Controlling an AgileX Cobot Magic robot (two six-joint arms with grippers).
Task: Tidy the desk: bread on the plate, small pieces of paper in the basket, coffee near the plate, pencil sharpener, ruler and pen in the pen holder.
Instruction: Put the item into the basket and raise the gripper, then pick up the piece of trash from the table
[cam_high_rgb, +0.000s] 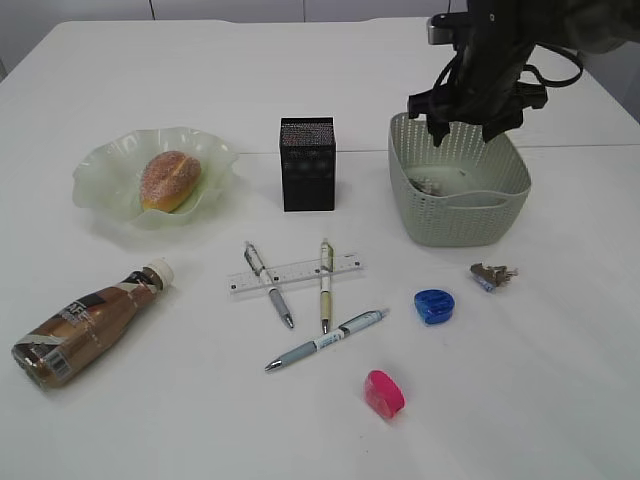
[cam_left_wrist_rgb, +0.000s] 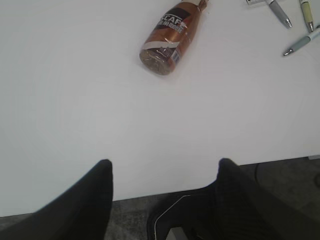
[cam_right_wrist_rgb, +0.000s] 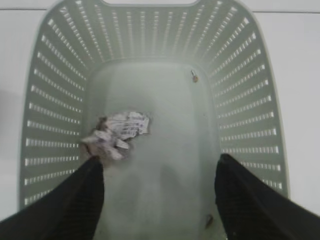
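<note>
A: Over the basket (cam_high_rgb: 458, 190), the right gripper (cam_high_rgb: 467, 125) is held with jaws apart, empty; one crumpled paper (cam_right_wrist_rgb: 116, 134) is seen inside.

B: And the other scrap (cam_high_rgb: 493, 274)?

A: Beside the basket, on the table (cam_high_rgb: 540, 380). Judged light, soft, crushable; best pinched across its bulk. The left gripper (cam_left_wrist_rgb: 162, 172) is also spread, empty.

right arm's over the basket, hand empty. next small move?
Probably lift the right hand clear of the basket and swing toward the paper scrap still on the table beside it: one scrap already lies inside, hand open.
</note>
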